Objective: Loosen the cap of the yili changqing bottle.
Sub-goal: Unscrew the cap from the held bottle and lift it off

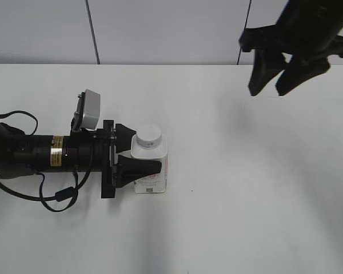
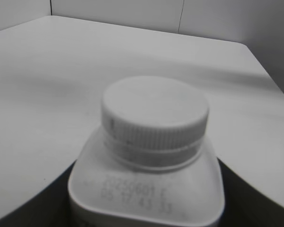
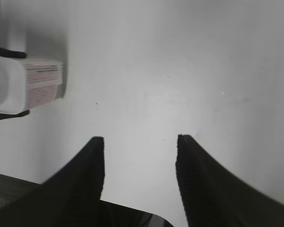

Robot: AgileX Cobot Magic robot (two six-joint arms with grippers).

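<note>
The yili changqing bottle (image 1: 158,161), white with red print, stands on the table left of centre. Its white ribbed cap (image 1: 148,135) sits on the neck. My left gripper (image 1: 146,149) comes in from the left and is shut on the bottle's body, one black finger on each side. In the left wrist view the cap (image 2: 155,111) and the shoulder of the bottle (image 2: 146,189) with a dark printed code fill the frame. My right gripper (image 1: 268,90) hangs open and empty high at the upper right, far from the bottle. The right wrist view shows its open fingers (image 3: 139,142) and the bottle (image 3: 38,85) at the left edge.
The white table (image 1: 246,200) carries nothing else in view. A grey wall with vertical seams stands behind it. The left arm's cables (image 1: 51,197) lie on the table at the left.
</note>
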